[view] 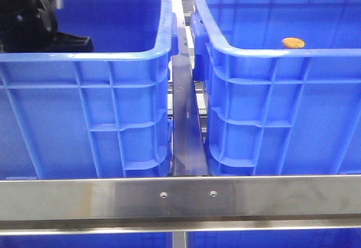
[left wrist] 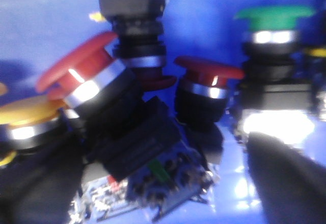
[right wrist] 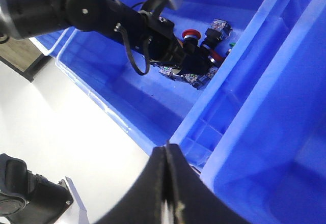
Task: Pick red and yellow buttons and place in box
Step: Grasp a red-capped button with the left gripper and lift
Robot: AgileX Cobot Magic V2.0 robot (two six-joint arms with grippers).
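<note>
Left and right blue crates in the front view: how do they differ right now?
The left crate has the left arm's gripper reaching down among a cluster of push buttons; the right crate has no arm in it. The right crate shows one yellow-orange button; the left crate holds several, red ones among them. Both are the same ribbed blue plastic with thick rims.

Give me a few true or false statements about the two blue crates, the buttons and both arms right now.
1. The left arm reaches down into the left crate. True.
2. A yellow-orange button lies inside the right crate. True.
3. The right gripper is wide open. False: its fingers are pressed together, holding nothing.
4. Only red buttons lie before the left gripper. False: a red button, a yellow button and a green button show there.
5. The crates touch. False: a metal rail runs between them.
</note>
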